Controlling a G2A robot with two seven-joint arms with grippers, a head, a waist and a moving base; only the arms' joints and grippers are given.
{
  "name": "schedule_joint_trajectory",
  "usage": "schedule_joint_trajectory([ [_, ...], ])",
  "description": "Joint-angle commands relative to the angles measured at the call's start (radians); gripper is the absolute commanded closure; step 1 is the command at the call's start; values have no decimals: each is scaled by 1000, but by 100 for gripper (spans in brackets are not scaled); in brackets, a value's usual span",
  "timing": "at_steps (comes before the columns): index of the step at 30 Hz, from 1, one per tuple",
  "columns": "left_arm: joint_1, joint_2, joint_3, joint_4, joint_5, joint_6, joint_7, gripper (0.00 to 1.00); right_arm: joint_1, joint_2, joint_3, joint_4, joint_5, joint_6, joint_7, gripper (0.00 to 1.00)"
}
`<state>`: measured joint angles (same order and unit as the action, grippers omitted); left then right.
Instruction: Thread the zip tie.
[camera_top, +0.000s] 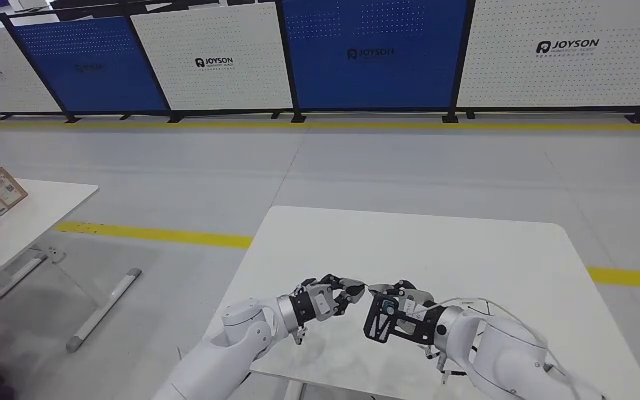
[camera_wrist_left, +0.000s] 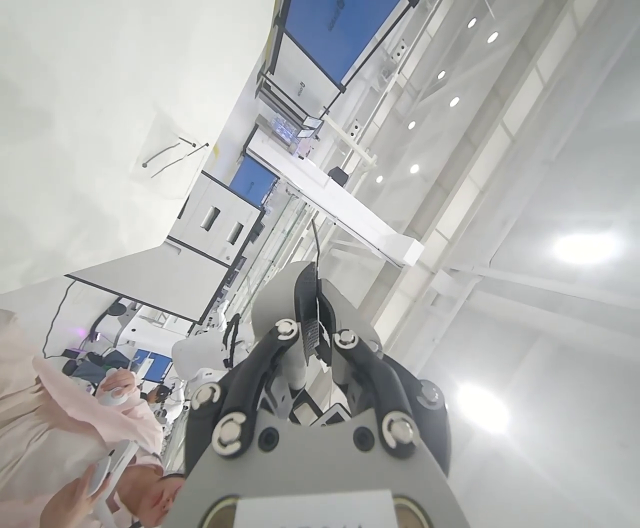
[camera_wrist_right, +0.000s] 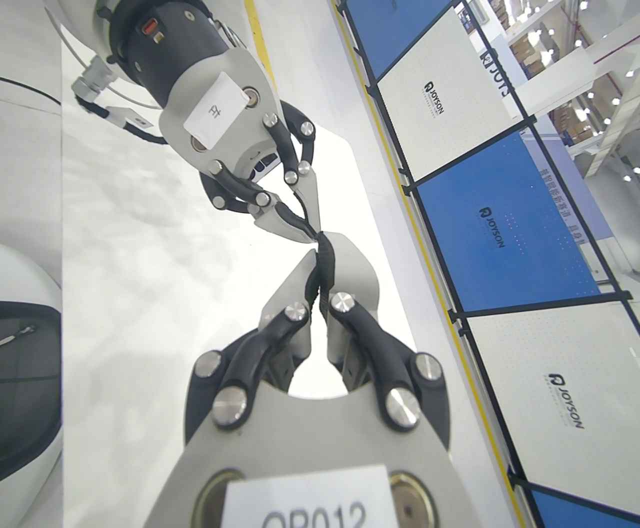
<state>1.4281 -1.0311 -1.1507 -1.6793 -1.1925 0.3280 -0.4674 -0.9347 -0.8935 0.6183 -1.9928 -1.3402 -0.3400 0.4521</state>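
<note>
Over the white table's (camera_top: 450, 250) front part my two grippers meet tip to tip. The left gripper (camera_top: 347, 293) is shut on a thin black zip tie (camera_wrist_left: 315, 245), whose strap sticks out past its fingertips. In the right wrist view the left gripper (camera_wrist_right: 311, 235) touches the tips of the right gripper (camera_wrist_right: 320, 257). The right gripper (camera_top: 383, 300) is shut as well, and the black zip tie (camera_wrist_right: 324, 246) runs in between its fingers. How much of the tie lies inside either grip is hidden.
The table's front edge lies close below both arms. A second white table (camera_top: 35, 210) stands at the far left. Blue and white partition panels (camera_top: 375, 55) line the back beyond open floor.
</note>
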Motion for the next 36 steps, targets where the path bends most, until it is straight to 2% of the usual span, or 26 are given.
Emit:
schedule_joint_trajectory([
  [1, 0, 0, 0, 0, 3, -1, -3, 100, 0, 0, 0, 0, 0, 0, 0, 100],
  [2, 1, -1, 0, 0, 4, -2, -4, 100, -5, -1, 1, 2, 1, 2, -6, 100],
  [3, 1, -1, 0, 0, 6, -2, -5, 100, -12, -1, 4, 4, 5, 2, -10, 86],
  [4, 2, -1, 0, 0, 9, -3, -6, 100, -17, -2, 9, 3, 6, 0, -11, 51],
  [5, 2, -1, -1, 0, 10, -4, -7, 100, -20, -3, 12, 2, 6, 0, -11, 0],
  [9, 10, -1, -9, -5, 33, -33, -5, 100, -32, -4, 27, -5, 31, 0, 5, 0],
  [12, 25, 1, -21, -9, 67, -75, 1, 100, -42, -1, 49, -9, 89, 0, -13, 0],
  [15, 39, 3, -26, -11, 137, -126, 26, 100, -61, 10, 88, -12, 165, 0, -37, 0],
  [20, 72, 4, -8, -21, 348, -252, 109, 100, -134, 38, 203, -1, 364, 0, -74, 0],
  [21, 83, 4, -2, -27, 404, -288, 133, 100, -159, 47, 234, 5, 416, 0, -84, 0],
  [25, 116, 1, 15, -50, 503, -366, 201, 100, -214, 69, 287, -3, 543, 0, -83, 0],
  [36, 117, 0, 16, -52, 503, -368, 203, 100, -214, 69, 287, -3, 543, 0, -83, 0],
])
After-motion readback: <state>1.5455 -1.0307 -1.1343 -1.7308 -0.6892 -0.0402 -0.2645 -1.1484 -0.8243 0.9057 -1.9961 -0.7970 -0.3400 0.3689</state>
